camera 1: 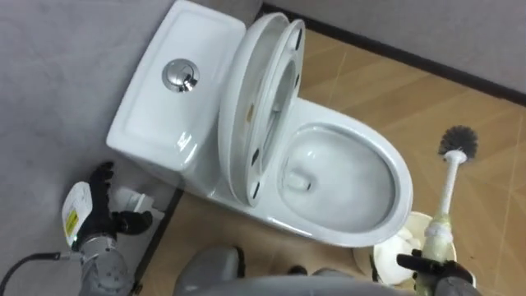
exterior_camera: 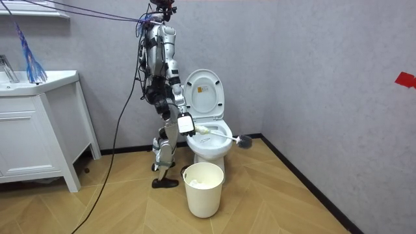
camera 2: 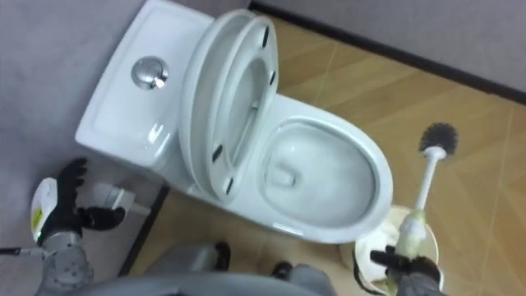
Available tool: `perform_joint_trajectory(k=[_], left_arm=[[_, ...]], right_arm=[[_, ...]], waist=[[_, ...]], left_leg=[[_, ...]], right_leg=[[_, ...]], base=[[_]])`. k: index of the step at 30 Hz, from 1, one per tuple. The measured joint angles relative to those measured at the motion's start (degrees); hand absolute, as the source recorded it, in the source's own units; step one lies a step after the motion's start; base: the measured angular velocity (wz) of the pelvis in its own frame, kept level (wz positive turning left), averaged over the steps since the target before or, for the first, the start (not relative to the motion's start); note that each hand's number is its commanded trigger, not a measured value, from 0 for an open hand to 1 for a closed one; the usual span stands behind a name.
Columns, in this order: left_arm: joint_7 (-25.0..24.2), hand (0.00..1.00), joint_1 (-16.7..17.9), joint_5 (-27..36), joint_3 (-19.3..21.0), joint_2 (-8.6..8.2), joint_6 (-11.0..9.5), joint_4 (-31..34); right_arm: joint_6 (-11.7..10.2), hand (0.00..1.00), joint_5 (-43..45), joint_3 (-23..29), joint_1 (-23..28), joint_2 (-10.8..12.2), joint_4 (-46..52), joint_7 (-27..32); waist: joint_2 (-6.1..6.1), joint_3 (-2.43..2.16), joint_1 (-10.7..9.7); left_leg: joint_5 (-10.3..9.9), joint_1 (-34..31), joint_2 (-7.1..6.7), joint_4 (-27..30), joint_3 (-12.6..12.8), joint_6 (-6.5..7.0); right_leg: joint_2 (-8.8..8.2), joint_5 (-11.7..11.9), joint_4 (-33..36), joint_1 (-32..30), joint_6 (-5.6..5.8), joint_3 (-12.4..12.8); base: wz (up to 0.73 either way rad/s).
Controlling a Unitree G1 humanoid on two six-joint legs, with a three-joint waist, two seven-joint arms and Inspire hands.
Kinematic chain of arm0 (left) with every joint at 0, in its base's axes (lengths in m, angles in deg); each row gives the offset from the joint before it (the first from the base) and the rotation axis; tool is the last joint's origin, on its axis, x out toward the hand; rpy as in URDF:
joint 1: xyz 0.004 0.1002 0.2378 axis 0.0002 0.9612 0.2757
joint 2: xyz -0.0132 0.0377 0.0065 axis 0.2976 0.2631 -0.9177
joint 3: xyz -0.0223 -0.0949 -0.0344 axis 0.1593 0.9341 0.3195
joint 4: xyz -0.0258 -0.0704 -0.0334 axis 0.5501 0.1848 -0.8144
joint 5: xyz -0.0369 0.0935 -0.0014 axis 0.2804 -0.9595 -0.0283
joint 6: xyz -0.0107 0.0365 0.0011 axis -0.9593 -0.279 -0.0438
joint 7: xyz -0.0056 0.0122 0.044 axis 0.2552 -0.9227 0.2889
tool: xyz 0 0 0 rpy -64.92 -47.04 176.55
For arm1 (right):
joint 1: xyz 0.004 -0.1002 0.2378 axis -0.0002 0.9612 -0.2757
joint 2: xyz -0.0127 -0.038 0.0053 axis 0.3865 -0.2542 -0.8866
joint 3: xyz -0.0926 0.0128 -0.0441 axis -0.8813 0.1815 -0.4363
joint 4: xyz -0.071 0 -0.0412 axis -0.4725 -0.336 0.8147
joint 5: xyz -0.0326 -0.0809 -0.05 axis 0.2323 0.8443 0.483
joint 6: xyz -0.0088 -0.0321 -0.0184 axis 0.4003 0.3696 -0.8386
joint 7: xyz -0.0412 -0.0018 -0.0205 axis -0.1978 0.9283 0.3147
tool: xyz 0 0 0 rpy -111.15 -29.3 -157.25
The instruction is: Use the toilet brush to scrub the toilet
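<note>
- Step in hand: carrying the toilet brush (camera 1: 448,189) to the bowl. No scrubbing has begun, judging from where the brush is.
- Right robot hand (camera 1: 434,265): clenched around the lower end of the brush handle, at the lower right of the eye views.
- Brush position: the handle points away from the robot. The bristle head (camera 1: 459,141) hangs over the wooden floor (camera 1: 485,123), beyond the front of the toilet bowl (camera 1: 401,185) and apart from it.
- Left robot hand (camera 1: 103,201): released, fingers straight, idle beside the cistern (camera 1: 156,107).
- Seat and lid (camera 1: 246,107): both raised, so the bowl is accessible.
- Waste bin (exterior_camera: 203,188): stands just in front of the toilet, below the right robot hand.
- Next move: swing the bristle head back toward the robot's left, over the rim, then tilt it down into the bowl. Keep the handle clear of the bin and the raised seat.
</note>
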Motion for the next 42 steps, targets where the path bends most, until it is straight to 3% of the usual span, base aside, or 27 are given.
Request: perform_joint_trajectory(k=[3, 7, 13, 20, 26, 28, 33, 37, 40, 42], left_arm=[[1.94, 0.00, 1.47, -4.54, -0.47, 0.03, -0.86, 5.78], [4.69, 0.00, 1.43, -8.97, -0.53, 0.67, -2.67, 7.79], [6.61, 0.00, 1.42, -14.50, -0.94, 1.52, -2.88, 7.79], [6.76, 0.00, 0.94, -20.32, -5.33, 3.26, -2.31, 6.61], [5.29, 0.00, -0.76, -22.96, -9.76, 5.48, -0.28, 2.01], [4.58, 0.00, -0.88, -23.57, -10.30, 5.92, 0.50, 1.07], [2.39, 0.00, -0.27, -24.48, -11.89, 8.41, 2.77, 0.82], [1.63, 0.00, -0.13, -24.54, -13.94, 10.37, 4.66, 0.93], [1.68, 0.00, -1.13, -24.20, -15.78, 11.95, 5.71, -0.01], [1.65, 0.00, -2.78, -24.25, -17.47, 13.18, 6.15, -0.16]], right_arm=[[-0.71, 1.00, 3.06, -0.09, 0.24, -0.01, -0.36, 0.01], [-1.40, 1.00, 7.69, -1.91, 0.79, -0.04, -0.91, -0.55], [-1.38, 1.00, 9.10, -2.26, 2.05, -0.03, -1.10, -3.30], [-1.38, 1.00, 15.31, -2.22, 1.85, -0.44, -0.54, -5.82], [-1.39, 1.00, 19.96, -2.21, 0.97, -1.28, -0.30, -6.77], [-1.37, 1.00, 22.35, -2.18, 0.46, -2.98, -0.06, -7.27], [-1.26, 1.00, 31.25, -2.19, 0.35, -5.91, 1.94, -7.71], [-1.06, 1.00, 39.06, -2.44, -0.80, -6.58, 2.21, -7.49], [-0.56, 1.00, 47.75, -6.44, -2.34, -8.10, 3.00, -6.81], [0.54, 1.00, 56.48, -10.45, -2.29, -9.42, 5.59, -6.47]], waist=[[0.23, 0.07, -0.03], [0.22, 0.12, -0.08], [-0.06, 0.10, -0.29], [-0.06, -0.04, -1.63], [0.72, 0.14, -3.14], [1.57, -0.26, -4.11], [2.11, -0.61, -4.94], [1.98, -0.54, -4.79], [1.97, -0.47, -4.41], [1.63, -0.32, -2.88]], left_leg=[[0.10, 0.65, -0.10, 0.06, -0.96, -0.25], [0.43, 2.52, -0.11, -1.00, -1.04, -0.69], [0.89, 3.33, 0.03, -2.24, -0.43, -1.18], [1.12, 3.42, 0.17, -2.48, 0.14, -1.35], [1.09, 3.39, 0.76, -2.82, 0.54, -1.35], [1.11, 3.45, 0.74, -3.14, 0.62, -1.36], [1.89, 3.44, 0.42, -4.28, 1.42, -1.46], [2.38, 3.22, 0.45, -4.66, 2.23, -1.47], [2.64, 2.43, 0.34, -4.54, 2.41, -1.35], [3.05, 1.56, 0.19, -4.57, 3.18, -1.18]], right_leg=[[0.23, 0.05, -0.47, 1.17, -0.02, -0.30], [0.44, 0.03, -1.42, 2.43, -0.23, -0.12], [0.80, 0.23, -2.36, 2.74, -0.71, -0.02], [1.03, 0.34, -2.37, 2.82, -0.85, 1.20], [1.14, 0.45, -2.42, 2.56, -0.98, 0.96], [1.08, 0.50, -2.36, 2.13, -1.00, 0.91], [0.90, 0.44, -2.12, 0.96, -1.13, 1.75], [0.71, 0.36, -1.49, -0.26, -1.27, 3.02], [0.22, 0.24, -0.85, -1.30, -1.31, 3.08], [-0.24, 0.05, 0.62, -3.17, -1.29, 3.75]], base=[[0.14], [-0.01], [-0.04], [-0.04], [-0.01], [0.00], [-0.08], [-0.11], [-0.03], [-0.12]])
